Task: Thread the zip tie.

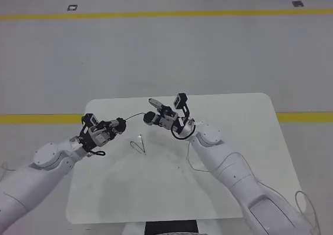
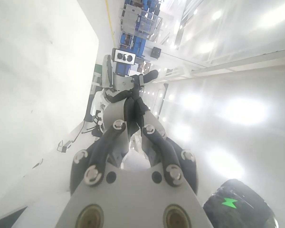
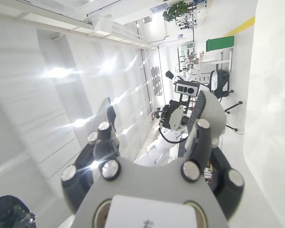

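Both arms point(image 1: 231, 170) are clad in glossy white shells; black cables point(image 1: 187, 131) are looped at the wrists, and silver screws point(image 2: 92, 175) are set in grey plates point(image 2: 133, 191).

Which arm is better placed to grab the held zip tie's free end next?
Probably the right: the right end effector is open near the free tip of the zip tie, while the left end effector is shut on its other end.

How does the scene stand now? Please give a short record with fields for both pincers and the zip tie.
Left pincer: shut on the zip tie, above the table
Right pincer: open, facing the tie's free end
Zip tie: in the air, reaching from left pincer toward right pincer
On table: thin bent strip, perhaps another tie
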Motion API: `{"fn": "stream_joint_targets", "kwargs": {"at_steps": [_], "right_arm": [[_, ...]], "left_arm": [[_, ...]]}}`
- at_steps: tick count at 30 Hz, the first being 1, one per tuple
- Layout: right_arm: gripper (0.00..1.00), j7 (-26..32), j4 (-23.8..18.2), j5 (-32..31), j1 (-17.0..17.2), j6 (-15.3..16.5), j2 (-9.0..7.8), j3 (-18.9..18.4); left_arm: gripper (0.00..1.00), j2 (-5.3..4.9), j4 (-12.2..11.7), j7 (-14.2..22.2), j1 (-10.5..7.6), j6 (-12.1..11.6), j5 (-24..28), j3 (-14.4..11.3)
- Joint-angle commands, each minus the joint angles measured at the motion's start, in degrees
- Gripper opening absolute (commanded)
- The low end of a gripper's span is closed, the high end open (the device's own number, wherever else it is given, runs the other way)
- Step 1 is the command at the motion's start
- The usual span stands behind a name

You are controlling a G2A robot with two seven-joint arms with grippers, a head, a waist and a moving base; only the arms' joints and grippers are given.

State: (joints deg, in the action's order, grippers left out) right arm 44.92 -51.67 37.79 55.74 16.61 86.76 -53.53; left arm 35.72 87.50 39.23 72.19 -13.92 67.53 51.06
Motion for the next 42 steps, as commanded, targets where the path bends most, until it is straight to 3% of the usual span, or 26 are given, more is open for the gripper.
{"fn": "stream_joint_targets", "kwargs": {"at_steps": [1,5,15,20,31,36,42], "right_arm": [[0.26,0.4,0.8,0.3,-0.2,0.5,0.18,0.1],[0.2,1.0,2.0,0.2,-0.5,1.2,0.47,0.4],[0.26,3.8,2.2,-0.7,-0.3,2.9,0.56,-0.3],[0.24,5.7,0.9,-1.8,0.5,2.9,0.46,-1.4],[0.16,7.4,0.2,-3.4,1.2,2.9,0.97,-2.5],[0.0,7.7,0.0,-4.1,1.4,2.9,1.2,-3.1],[0.0,7.6,-0.1,-5.0,1.7,2.9,1.43,-3.9]], "left_arm": [[0.0,0.02,-0.1,0.1,-0.01,0.0,0.0,0.0],[0.0,0.02,-0.1,0.1,-0.01,0.0,0.0,0.0],[0.0,0.02,-0.1,0.1,-0.01,0.0,0.0,0.0],[0.0,0.02,-0.1,0.1,-0.01,0.0,0.0,0.0],[0.0,0.02,-0.1,0.1,-0.01,0.0,0.0,0.0],[0.0,0.02,-0.1,0.1,-0.01,0.0,0.0,0.0],[0.0,0.02,-0.1,0.1,-0.01,0.0,0.0,0.0]]}}
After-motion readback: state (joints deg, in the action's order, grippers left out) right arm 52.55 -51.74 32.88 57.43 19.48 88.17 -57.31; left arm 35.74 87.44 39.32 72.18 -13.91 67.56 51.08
